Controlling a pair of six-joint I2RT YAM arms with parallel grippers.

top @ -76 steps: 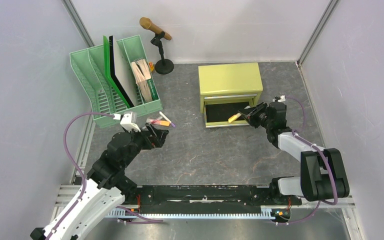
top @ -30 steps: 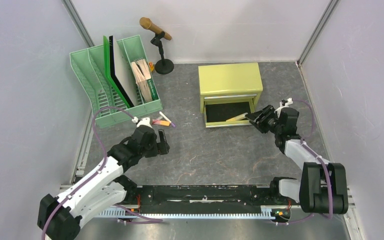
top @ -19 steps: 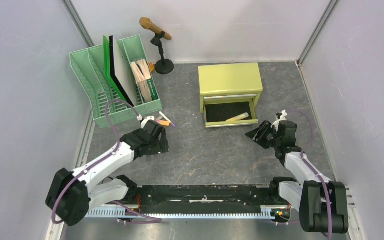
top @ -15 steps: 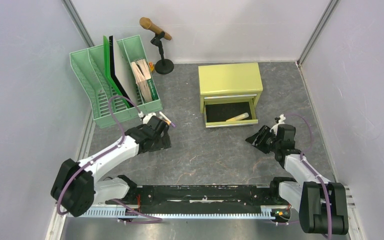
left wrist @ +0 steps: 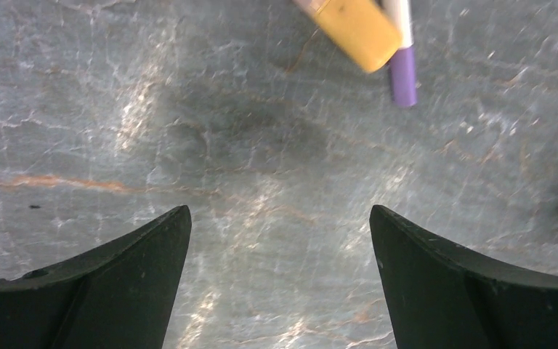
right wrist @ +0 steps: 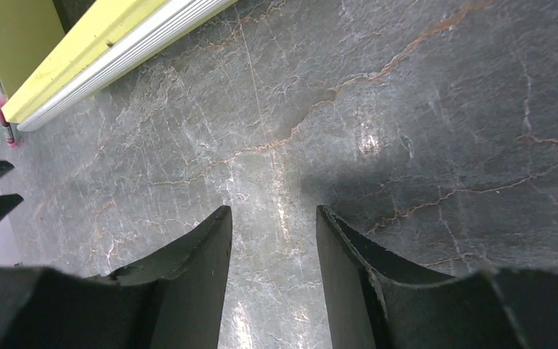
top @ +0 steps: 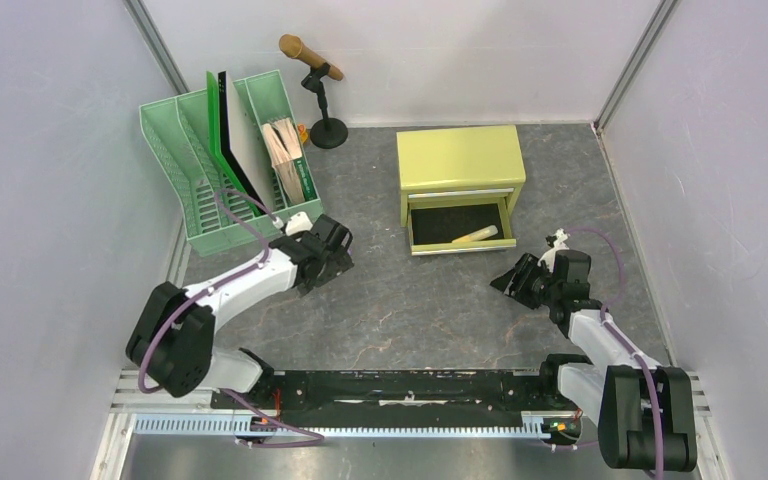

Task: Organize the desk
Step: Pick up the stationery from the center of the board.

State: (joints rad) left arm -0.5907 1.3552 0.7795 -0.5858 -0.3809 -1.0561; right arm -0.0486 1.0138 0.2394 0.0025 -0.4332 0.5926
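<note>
The desk (top: 430,300) is dark grey with pale veins, the cabinet (top: 460,158) yellow-green, the rack (top: 172,150) mint green.

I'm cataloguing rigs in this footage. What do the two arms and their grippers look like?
Both alike: white links, as on the left arm, between bulky black joints, as on the right arm. A purple cable loops along each. The left gripper and right gripper have plain matte black fingers tapering to blunt tips.
</note>
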